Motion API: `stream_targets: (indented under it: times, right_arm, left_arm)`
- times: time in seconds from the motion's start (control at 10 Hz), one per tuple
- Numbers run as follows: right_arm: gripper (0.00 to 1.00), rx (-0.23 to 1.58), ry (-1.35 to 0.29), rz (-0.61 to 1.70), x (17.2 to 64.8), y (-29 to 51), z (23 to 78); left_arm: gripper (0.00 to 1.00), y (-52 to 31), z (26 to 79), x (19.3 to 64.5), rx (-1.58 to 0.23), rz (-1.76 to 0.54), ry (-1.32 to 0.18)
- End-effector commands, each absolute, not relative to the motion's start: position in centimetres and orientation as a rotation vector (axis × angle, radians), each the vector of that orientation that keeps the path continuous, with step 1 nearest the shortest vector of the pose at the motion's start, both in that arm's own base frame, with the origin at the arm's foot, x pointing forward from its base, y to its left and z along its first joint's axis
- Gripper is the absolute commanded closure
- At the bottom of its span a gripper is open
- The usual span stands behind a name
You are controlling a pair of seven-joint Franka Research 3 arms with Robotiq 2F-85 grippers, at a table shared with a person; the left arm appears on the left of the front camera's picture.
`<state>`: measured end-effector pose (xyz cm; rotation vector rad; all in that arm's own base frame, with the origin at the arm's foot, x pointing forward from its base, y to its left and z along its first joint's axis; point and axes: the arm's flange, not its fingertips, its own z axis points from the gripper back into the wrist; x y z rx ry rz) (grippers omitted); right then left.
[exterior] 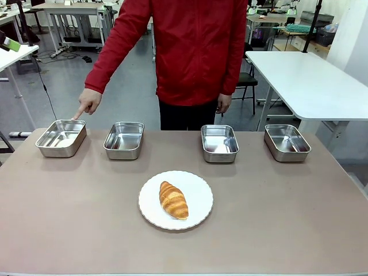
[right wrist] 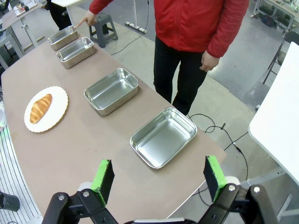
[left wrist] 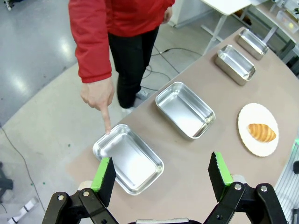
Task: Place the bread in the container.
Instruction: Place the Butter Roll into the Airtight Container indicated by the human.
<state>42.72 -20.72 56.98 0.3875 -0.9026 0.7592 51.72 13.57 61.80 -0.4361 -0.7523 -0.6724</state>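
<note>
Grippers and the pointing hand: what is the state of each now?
Left gripper: open, empty.
Right gripper: open, empty.
Pointing hand: empty, finger at the leftmost tray.

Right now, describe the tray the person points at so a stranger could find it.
On the brown table, four matching steel trays line the far edge, beyond the white plate with the croissant. The container is the one at the robot's far left. Alone among them, it has the person's hand pointing a finger at its far rim.
</note>
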Motion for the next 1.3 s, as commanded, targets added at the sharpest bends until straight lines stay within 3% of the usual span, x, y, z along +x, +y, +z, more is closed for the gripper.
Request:
stream_targets:
  times: [0.0,0.4,0.8,1.0,1.2]
  right_arm:
    - [0.0,0.391,-0.908,0.764,42.7,-20.7,57.0]
    - [0.0,0.391,-0.908,0.764,42.7,-20.7,57.0]
    - [0.0,0.391,-0.908,0.764,42.7,-20.7,57.0]
    - [0.0,0.391,-0.908,0.764,42.7,-20.7,57.0]
    - [0.0,0.391,-0.908,0.764,42.7,-20.7,57.0]
  left_arm:
    - [0.0,11.2,61.5,51.9,-0.406,-0.575,-0.687]
    - [0.0,-2.7,59.7,50.7,-0.351,-0.406,-0.51]
    - [0.0,-16.8,54.5,48.2,-0.242,-0.222,-0.339]
    - [0.0,-19.9,51.9,47.3,-0.251,-0.167,-0.317]
    - [0.0,-18.7,53.3,47.3,-0.251,-0.219,-0.347]
